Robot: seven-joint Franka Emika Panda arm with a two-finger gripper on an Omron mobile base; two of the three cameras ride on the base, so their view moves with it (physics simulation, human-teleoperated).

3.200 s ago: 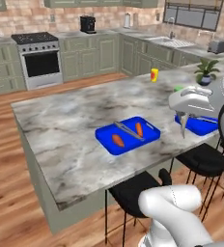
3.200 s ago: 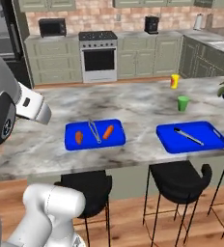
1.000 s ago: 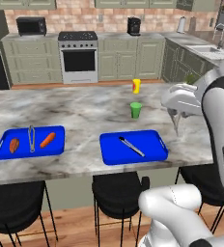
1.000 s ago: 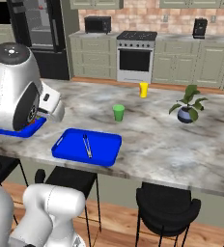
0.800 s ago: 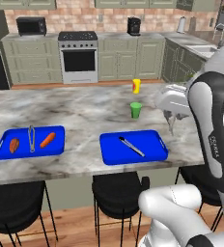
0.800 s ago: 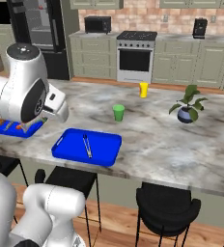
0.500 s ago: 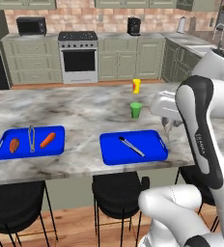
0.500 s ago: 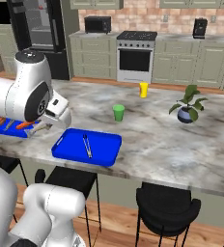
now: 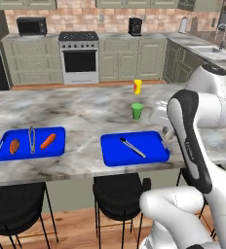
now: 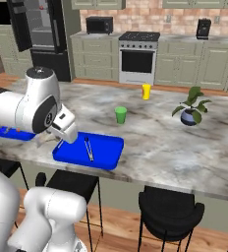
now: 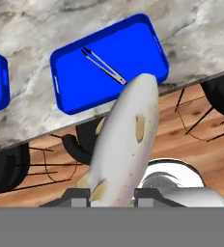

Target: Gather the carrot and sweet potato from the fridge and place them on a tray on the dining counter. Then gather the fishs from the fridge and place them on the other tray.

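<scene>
Two blue trays sit on the worktop. One tray holds the carrot and sweet potato, so that part looks done. The other tray has just tongs in it and seems to wait for fish. The hand view shows the pale fish gripped tight in the fingers, hanging over the worktop's edge near that tray. The base views hide the fish behind the arm, but they show both trays at once.

A home kitchen — stove and microwave behind the marble dining counter, stools beneath it.
</scene>
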